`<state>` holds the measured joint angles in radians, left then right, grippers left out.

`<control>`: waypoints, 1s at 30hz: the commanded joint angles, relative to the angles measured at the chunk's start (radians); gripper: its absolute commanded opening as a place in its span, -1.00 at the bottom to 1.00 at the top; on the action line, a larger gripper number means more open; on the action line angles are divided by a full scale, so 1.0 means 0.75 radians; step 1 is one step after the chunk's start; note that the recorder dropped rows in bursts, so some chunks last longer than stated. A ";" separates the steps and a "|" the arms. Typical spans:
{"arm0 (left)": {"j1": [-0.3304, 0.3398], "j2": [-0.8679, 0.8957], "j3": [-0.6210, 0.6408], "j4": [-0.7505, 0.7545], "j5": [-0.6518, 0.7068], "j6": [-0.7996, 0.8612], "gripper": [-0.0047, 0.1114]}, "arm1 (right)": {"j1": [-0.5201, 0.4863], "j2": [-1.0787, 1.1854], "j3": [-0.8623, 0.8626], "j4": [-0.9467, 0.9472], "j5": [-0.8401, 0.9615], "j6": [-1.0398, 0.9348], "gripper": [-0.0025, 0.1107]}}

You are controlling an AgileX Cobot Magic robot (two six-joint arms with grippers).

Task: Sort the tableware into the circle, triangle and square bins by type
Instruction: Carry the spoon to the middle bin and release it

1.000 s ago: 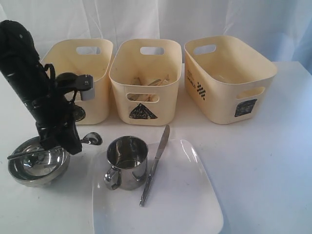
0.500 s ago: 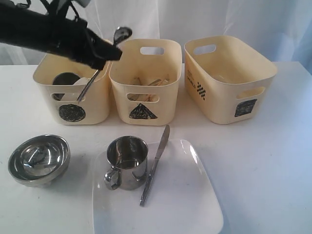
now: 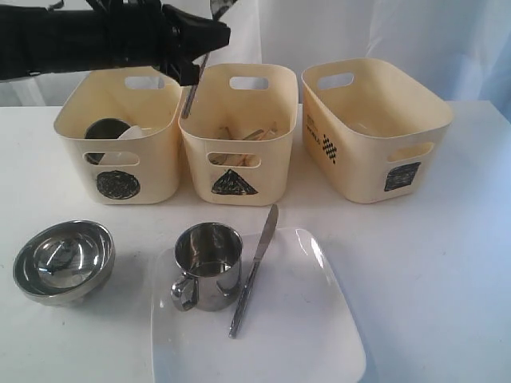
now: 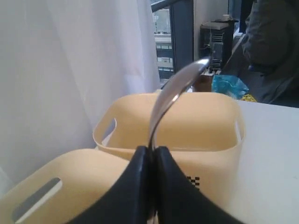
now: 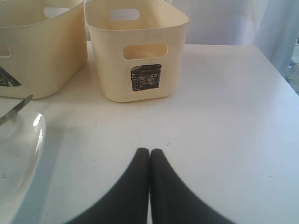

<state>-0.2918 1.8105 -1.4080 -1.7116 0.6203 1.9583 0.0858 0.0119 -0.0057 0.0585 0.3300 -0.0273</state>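
Left gripper [image 3: 209, 36] up high, pinched tight on the spoon [image 3: 194, 84], bowl end up, handle dangling over the gap where the circle bin [image 3: 160, 171] meets the triangle bin [image 3: 271, 171]; right gripper [image 5: 149, 153] low over the table [image 5: 224, 116] near the square bin [image 5: 140, 46], fingers pressed together, nothing between them; mug [image 3: 209, 263] and knife [image 3: 255, 267] rest on the white plate [image 3: 295, 327]; steel bowl [image 3: 64, 259] sits apart from them.

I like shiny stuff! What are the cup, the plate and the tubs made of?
Cup: looks like polished steel, mirror-bright with reflections. Plate: glossy white, ceramic or plastic, hard to tell. Tubs: likely plastic, matte cream with thin moulded walls.
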 commanded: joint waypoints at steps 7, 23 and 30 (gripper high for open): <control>-0.001 0.210 -0.143 -0.044 0.156 0.208 -0.92 | -0.009 -0.005 0.008 -0.009 -0.012 0.005 -0.96; -0.001 0.295 -0.172 -0.044 0.106 -0.033 -0.01 | -0.009 -0.005 0.008 -0.009 -0.012 0.005 -0.96; 0.001 0.292 -0.172 -0.044 0.117 -0.089 0.08 | -0.009 -0.005 0.008 -0.009 -0.012 0.005 -0.96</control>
<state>-0.2918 2.0334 -1.5323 -1.7197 0.6868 1.9238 0.0858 0.0119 -0.0057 0.0585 0.3300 -0.0273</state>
